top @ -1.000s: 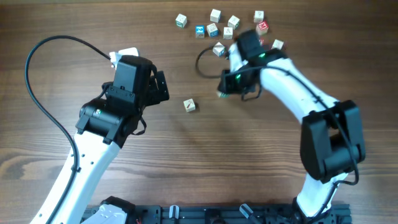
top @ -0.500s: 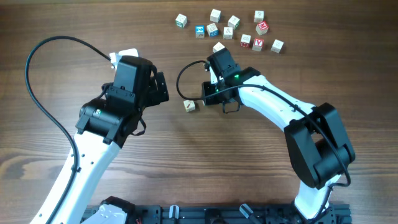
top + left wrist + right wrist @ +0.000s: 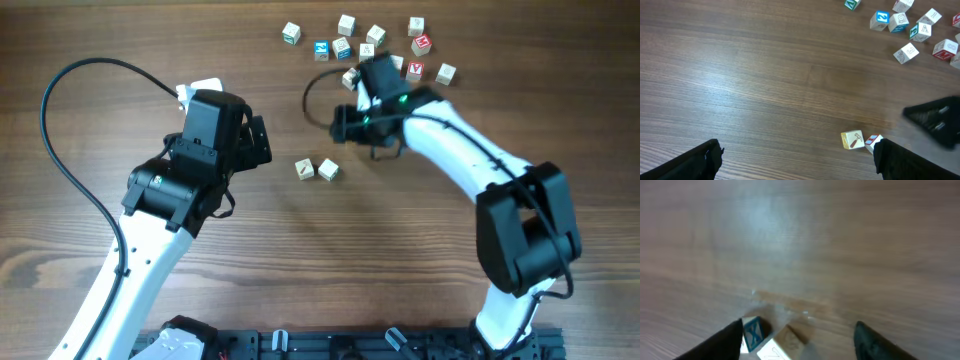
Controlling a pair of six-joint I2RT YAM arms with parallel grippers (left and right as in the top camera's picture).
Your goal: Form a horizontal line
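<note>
Two pale letter cubes sit side by side in a short row mid-table: a hammer-marked cube point(image 3: 304, 169) and a cube with red and blue marks point(image 3: 327, 171). They also show in the left wrist view, the hammer cube point(image 3: 852, 140) touching its neighbour point(image 3: 872, 142). My right gripper point(image 3: 345, 124) is open and empty, up and to the right of the row. In its blurred wrist view point(image 3: 800, 342) a blue-X cube point(image 3: 753, 333) and a pale cube point(image 3: 782, 345) lie low between the fingers. My left gripper point(image 3: 256, 141) point(image 3: 800, 160) is open and empty, left of the row.
Several loose letter cubes point(image 3: 345, 45) lie scattered at the far edge, just beyond the right wrist; they also show in the left wrist view point(image 3: 900, 22). A white object point(image 3: 203, 87) lies behind the left arm. A black cable point(image 3: 60, 150) loops at the left.
The right gripper carried a cube down-left, set it beside the hammer cube, let go, and has drawn back up-right toward the scatter. The left arm has not moved.
</note>
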